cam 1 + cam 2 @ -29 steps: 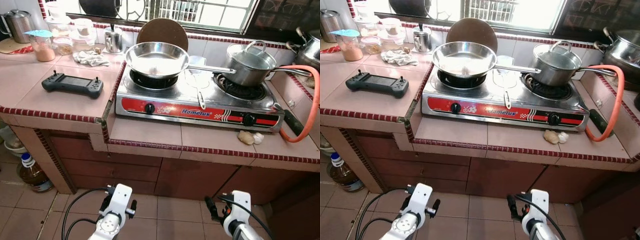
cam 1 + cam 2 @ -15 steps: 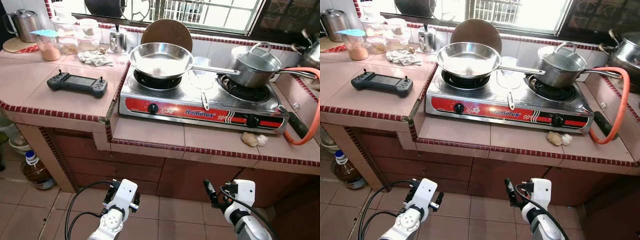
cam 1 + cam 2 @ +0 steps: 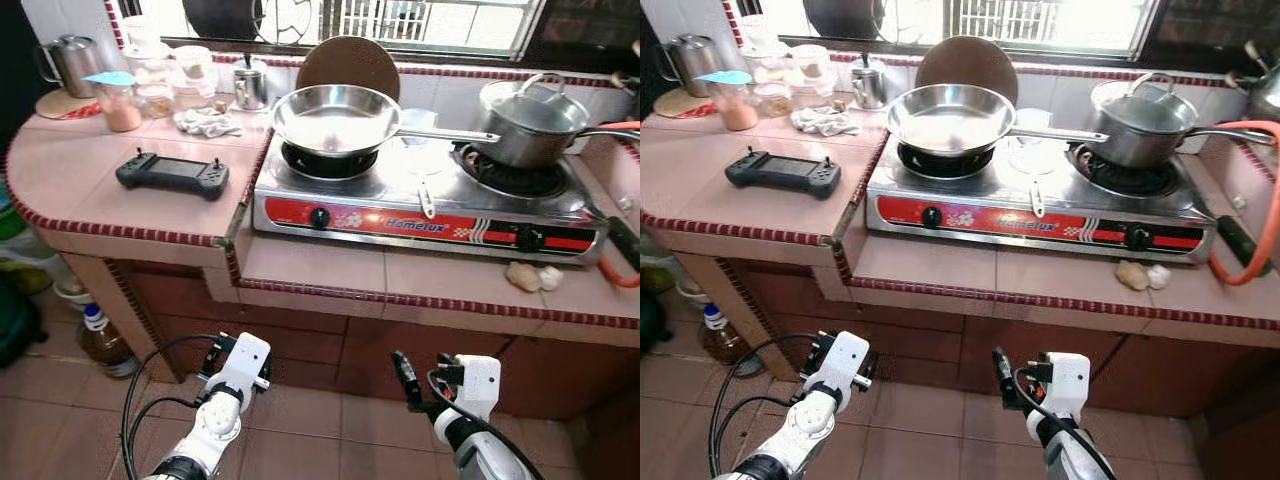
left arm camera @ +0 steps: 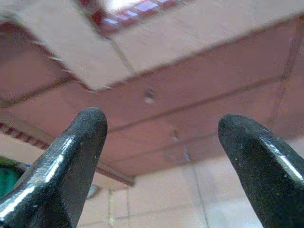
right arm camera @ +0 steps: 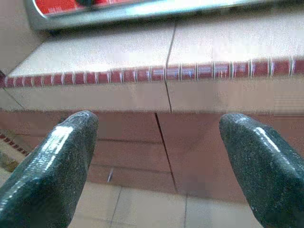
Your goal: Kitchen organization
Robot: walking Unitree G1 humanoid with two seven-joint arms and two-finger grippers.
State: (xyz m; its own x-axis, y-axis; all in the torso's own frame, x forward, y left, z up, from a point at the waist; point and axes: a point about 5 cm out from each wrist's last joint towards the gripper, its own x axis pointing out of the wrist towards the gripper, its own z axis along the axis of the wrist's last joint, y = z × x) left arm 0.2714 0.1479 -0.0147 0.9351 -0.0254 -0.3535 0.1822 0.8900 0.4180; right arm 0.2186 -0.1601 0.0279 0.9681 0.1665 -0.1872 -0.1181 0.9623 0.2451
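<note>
Sitting on the left burner of the steel gas stove (image 3: 420, 195), well above and ahead of both end effectors, is a shiny frying pan (image 3: 335, 117), its long handle reaching toward the lidded saucepan (image 3: 535, 122) on the right burner. A round brown board (image 3: 348, 65) leans on the tiled wall just behind the frying pan. On the pink tiled surface (image 3: 130, 185), up and to the left of the left end effector (image 4: 161, 142), lies a black handheld controller (image 3: 172, 173); beyond it are a crumpled cloth (image 3: 207, 122), a few jars (image 3: 120, 100) and a metal kettle (image 3: 72, 62). Up and to the right of the right end effector (image 5: 159, 147), two pale lumps (image 3: 532, 277) rest on the front ledge below the stove, near an orange hose (image 3: 1258, 200). A bottle (image 3: 102, 343) stands on the floor to the left of the left end effector.

Both end effectors hang low before the cabinet front, under the edge of the surface. Each has its fingers spread wide with nothing between them, the left facing the brown cabinet panels, the right facing the red-trimmed ledge.
</note>
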